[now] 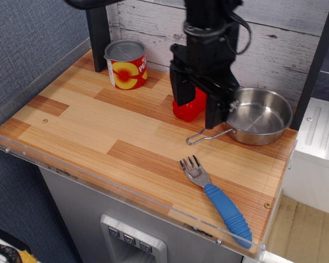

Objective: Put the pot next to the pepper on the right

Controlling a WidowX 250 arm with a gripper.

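Observation:
The pot is a shiny steel pan at the back right of the wooden board, with its wire handle pointing left and forward. The red pepper stands just left of the pot and is mostly hidden behind my gripper. My black gripper hangs over the pepper, with one finger on each side of it in the image. The jaws are open and hold nothing. I cannot tell how high the gripper is above the pepper.
A red-and-yellow tin can stands at the back left. A fork with a blue handle lies at the front right. A clear plastic rim runs along the board's front and right edges. A white plank wall is behind.

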